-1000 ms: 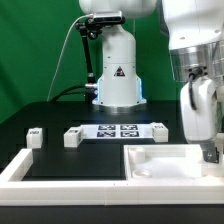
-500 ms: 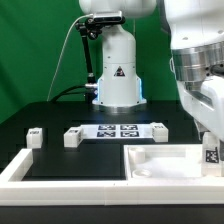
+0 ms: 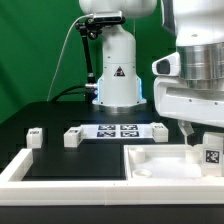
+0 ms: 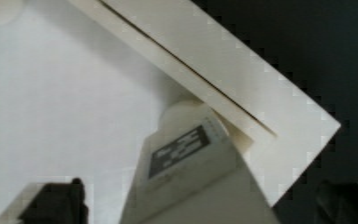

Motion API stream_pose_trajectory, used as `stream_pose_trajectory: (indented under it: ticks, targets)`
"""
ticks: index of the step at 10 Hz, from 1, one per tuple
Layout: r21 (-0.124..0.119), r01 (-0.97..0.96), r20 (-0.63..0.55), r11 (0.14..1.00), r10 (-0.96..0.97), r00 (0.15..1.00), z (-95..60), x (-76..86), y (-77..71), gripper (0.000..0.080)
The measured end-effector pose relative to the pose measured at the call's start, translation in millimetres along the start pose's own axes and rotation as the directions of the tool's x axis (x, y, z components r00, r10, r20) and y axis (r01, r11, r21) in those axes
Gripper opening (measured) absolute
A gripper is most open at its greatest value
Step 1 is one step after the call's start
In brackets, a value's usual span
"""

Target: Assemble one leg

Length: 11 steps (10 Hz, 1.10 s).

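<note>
Standing upright in the tray (image 3: 150, 165) at the exterior view's right is a leg (image 3: 211, 152), its tag facing the camera. Above it hangs the end effector (image 3: 198, 135), its fingers spread wide and holding nothing; one finger (image 3: 187, 131) shows just beside the leg, and whether it touches cannot be told. The wrist view shows the same leg (image 4: 197, 160) close up against the tray's white rim (image 4: 229, 70). Two more legs (image 3: 35, 137) (image 3: 72, 138) lie on the black surface (image 3: 60, 160) at the left, well apart from the tray, near the marker board (image 3: 118, 130).
</note>
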<state>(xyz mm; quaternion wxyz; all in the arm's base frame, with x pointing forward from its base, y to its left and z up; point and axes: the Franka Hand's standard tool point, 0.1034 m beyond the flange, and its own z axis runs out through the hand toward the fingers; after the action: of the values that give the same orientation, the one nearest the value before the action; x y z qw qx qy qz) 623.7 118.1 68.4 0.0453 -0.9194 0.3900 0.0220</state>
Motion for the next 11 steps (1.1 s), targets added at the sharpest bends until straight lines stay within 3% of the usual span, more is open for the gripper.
stream_pose_trajectory:
  ticks: [3,6,8,9,10,11]
  targets:
    - [-0.005,0.295,-0.003,0.955,-0.296,0.955,-0.4,4.0,2.7,0.0648]
    - [-0.006,0.417,-0.005,0.909,-0.417,0.909,-1.0,7.2,4.6,0.0648]
    - [-0.006,0.412,-0.005,0.911,-0.412,0.911,-1.0,7.2,4.6,0.0411]
    - [-0.005,0.385,-0.005,0.923,-0.385,0.923,-1.0,7.1,4.5,0.0411]
    - [-0.005,0.379,-0.005,0.925,-0.379,0.925,-1.0,7.2,4.6,0.0288]
    - [-0.004,0.338,-0.005,0.941,-0.338,0.941,-1.0,7.2,4.6,0.0288]
